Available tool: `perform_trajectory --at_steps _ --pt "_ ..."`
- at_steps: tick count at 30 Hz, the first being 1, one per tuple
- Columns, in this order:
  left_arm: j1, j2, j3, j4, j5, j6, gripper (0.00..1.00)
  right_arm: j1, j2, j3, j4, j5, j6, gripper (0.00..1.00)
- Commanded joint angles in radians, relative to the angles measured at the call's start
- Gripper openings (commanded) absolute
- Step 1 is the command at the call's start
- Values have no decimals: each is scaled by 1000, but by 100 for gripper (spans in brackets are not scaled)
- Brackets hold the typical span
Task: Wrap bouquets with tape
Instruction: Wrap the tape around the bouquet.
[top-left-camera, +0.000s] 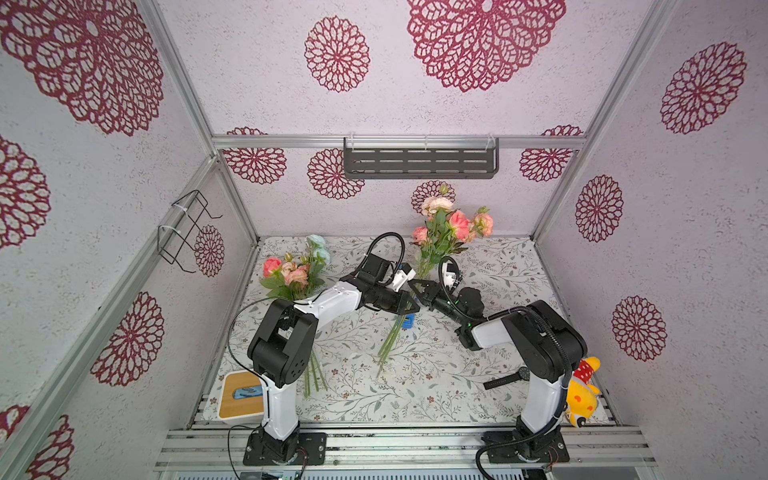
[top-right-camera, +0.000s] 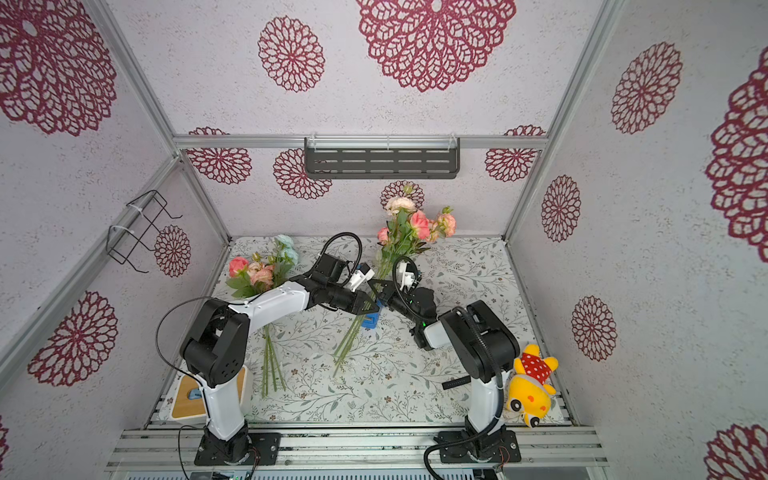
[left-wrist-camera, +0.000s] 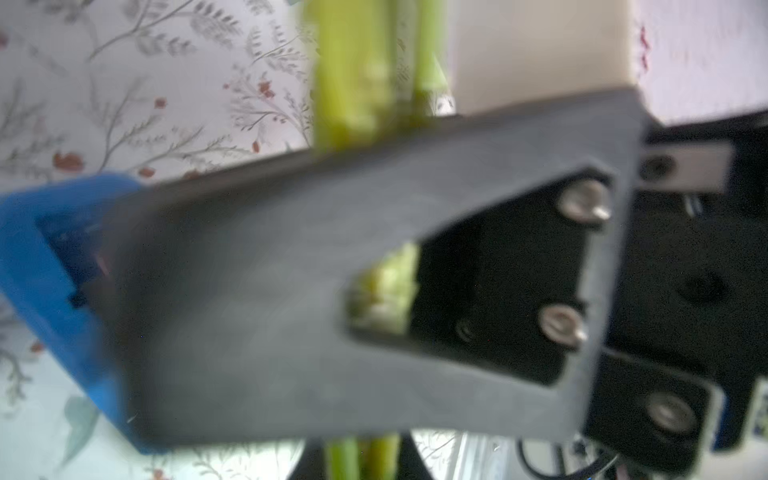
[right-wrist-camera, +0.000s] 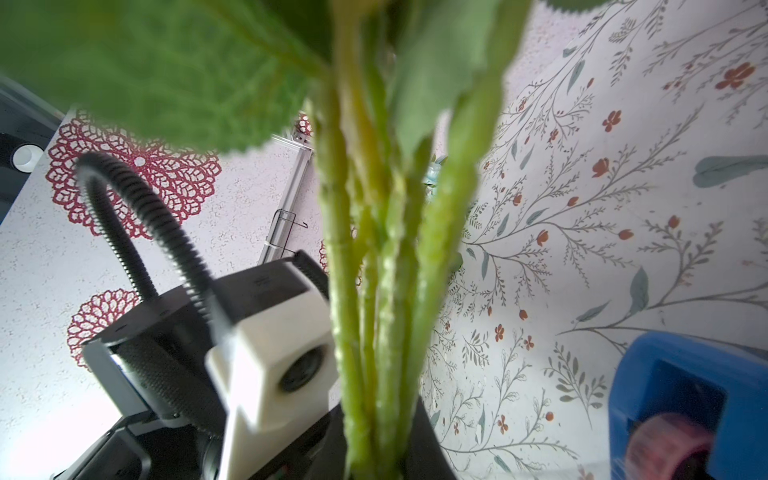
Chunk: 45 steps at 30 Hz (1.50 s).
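We locate the tilted bouquet (top-left-camera: 440, 237) at frame centre and the flat bouquet (top-left-camera: 296, 270) lying left of centre. The left gripper (top-left-camera: 415, 308) and right gripper (top-left-camera: 412, 286) are both clamped on the tilted bouquet's stems. The blue tape dispenser (top-left-camera: 409, 322) sits just below them in frame.

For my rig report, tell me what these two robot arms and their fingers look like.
The left arm and right arm match: glossy white shell links between bulky black joints, each bolted to a black base plate. Ribbed black hoses loop to white wrist camera housings. The fingers are dark grey triangular plates with cut-out windows and silver screws.
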<state>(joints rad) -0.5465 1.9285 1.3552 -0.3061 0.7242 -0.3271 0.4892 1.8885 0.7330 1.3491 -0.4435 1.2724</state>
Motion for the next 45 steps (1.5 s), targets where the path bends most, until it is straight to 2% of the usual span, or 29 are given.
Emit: perform_trajectory --at_steps 1,2,5,8,13,18,31,33,36,37,40,45 --pt "-4 -39 8 8 -176 -8 0 8 -56 9 164 -28 -26 0" --pt "-10 -52 12 -16 -239 1 0 6 -64 -3 147 -25 -26 2" --pt "-52 -87 29 -88 -414 72 0 6 -86 -41 97 6 -27 26" --pt "-107 -101 60 -152 -566 152 0 6 -116 -49 -5 31 -29 39" --pt "-157 -113 81 -188 -771 183 0 9 -229 -27 -358 139 -50 42" --pt "-200 -126 96 -156 -877 197 0 30 -259 53 -535 166 -73 37" --pt "-268 -124 97 -111 -966 140 0 60 -133 111 -458 173 39 32" --pt "-268 -116 105 -117 -967 134 0 62 -122 104 -436 171 45 27" --pt "-266 -111 113 -132 -970 132 0 56 -133 69 -389 169 26 7" --pt "-264 -118 108 -130 -961 130 6 51 -144 53 -379 168 7 0" --pt "-229 -140 80 -105 -827 99 27 33 -156 11 -299 142 -32 0" --pt "-144 -172 24 -67 -510 64 43 5 -105 -32 -56 90 -10 0"
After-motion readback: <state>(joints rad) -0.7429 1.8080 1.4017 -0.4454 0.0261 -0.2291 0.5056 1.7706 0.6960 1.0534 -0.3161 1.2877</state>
